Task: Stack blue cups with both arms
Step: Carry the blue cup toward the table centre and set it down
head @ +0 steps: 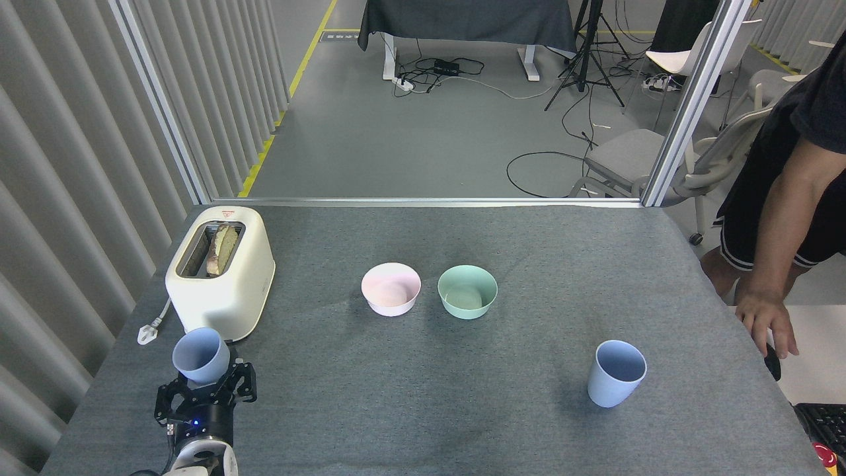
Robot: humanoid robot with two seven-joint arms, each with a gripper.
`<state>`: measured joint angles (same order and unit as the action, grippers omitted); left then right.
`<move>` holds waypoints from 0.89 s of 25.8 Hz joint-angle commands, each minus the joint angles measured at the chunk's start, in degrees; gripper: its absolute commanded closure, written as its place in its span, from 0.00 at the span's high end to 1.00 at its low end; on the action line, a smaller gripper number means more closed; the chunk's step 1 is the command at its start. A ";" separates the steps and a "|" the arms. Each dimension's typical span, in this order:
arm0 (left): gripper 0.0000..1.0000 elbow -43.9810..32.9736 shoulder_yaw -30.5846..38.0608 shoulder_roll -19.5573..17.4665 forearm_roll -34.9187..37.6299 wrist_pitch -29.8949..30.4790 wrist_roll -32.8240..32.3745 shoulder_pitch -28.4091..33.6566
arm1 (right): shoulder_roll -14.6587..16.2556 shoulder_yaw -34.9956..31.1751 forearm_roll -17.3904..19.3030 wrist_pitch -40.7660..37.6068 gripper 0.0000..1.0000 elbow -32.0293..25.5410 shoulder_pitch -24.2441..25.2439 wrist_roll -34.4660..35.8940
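Near left corner of the bench (410,423): our left pincer (203,390) rises from the near edge, a small blue light on its wrist, its black fingers (243,382) spread around the base of one blue cup (201,356). The fingers appear to be clasping the cup, which sits upright in them, mouth up; whether its base touches the bench we cannot tell. Our right pincer does not appear in this view.

Near right part of the bench: the second blue cup (616,373) stands upright on the grey cloth, well apart from the first and free of any contact.

Right edge: a person's hand (767,320) hangs just beside the bench over a white surface (816,360), near a dark object (772,362); a keyboard (823,423) shows at the frame's corner.

Left edge, just beyond the held cup: a cream toaster (221,271) with bread (221,248) in its slot, its plug (149,328) lying beside it.

Centre of the bench: a pink bowl (390,288) and a mint-green bowl (467,291), side by side, close but apart, both upright.
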<state>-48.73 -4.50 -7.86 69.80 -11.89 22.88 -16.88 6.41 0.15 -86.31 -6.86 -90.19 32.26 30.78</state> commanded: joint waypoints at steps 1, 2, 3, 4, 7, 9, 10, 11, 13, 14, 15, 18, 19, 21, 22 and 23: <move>0.53 -6.02 -0.42 0.13 0.25 3.10 -0.03 3.44 | 0.00 0.03 0.00 0.36 1.00 0.02 0.00 -0.02; 0.52 -8.30 -1.03 0.22 0.42 3.89 -0.12 4.23 | 0.00 0.12 0.00 0.45 1.00 0.02 0.00 -0.02; 0.52 -10.68 -2.35 0.31 0.60 4.24 -0.03 5.37 | -0.08 0.12 0.00 0.62 1.00 0.02 0.00 -0.02; 0.52 -13.23 -4.28 0.31 0.77 4.33 -0.03 7.12 | 0.00 0.12 0.00 0.62 1.00 0.02 0.00 -0.02; 0.52 -20.79 -11.58 0.22 1.30 4.68 0.23 12.40 | 0.00 0.12 0.00 0.62 1.00 0.02 0.00 -0.02; 0.52 -22.81 -17.82 0.48 3.93 4.42 0.50 15.04 | 0.00 0.12 0.00 0.62 1.00 0.02 0.00 -0.02; 0.52 -22.81 -20.54 1.10 7.45 3.98 0.76 15.56 | 0.00 0.12 0.00 0.62 1.00 0.02 0.00 -0.02; 0.52 -22.37 -22.56 2.59 11.84 3.54 1.46 15.83 | 0.00 0.12 0.00 0.62 1.00 0.02 0.00 -0.02; 0.53 -21.23 -23.27 6.37 18.44 3.10 2.78 15.92 | 0.00 0.20 0.00 0.62 1.00 0.02 0.00 -0.02; 0.53 -20.00 -23.36 8.22 19.93 2.57 2.87 15.83 | 0.00 0.20 0.00 0.62 1.00 0.02 0.00 -0.02; 0.53 -18.94 -23.44 9.62 20.28 2.22 2.96 15.30 | 0.00 0.20 0.00 0.62 1.00 0.02 0.00 -0.02; 0.53 -15.78 -23.97 11.20 20.64 2.22 2.96 13.89 | -0.17 0.12 0.00 0.62 1.00 0.02 0.18 0.07; 0.53 -14.81 -24.06 11.29 20.64 2.22 2.96 13.63 | -0.17 0.12 0.00 0.62 1.00 0.02 0.18 0.15; 0.53 -13.84 -24.15 11.21 20.64 2.31 2.96 13.37 | -0.17 0.12 0.08 0.62 1.00 0.02 0.18 0.15; 0.53 -13.76 -24.15 11.12 20.64 2.31 2.96 13.19 | -0.17 0.20 0.09 0.62 1.00 0.02 0.18 0.15; 0.53 -13.58 -24.15 10.76 20.64 2.31 2.96 12.75 | -0.17 0.20 0.09 0.62 1.00 0.02 0.18 0.15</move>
<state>-63.43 -28.49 3.02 90.21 -9.62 25.76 -3.30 6.26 0.30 -86.30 -6.22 -90.18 32.41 30.69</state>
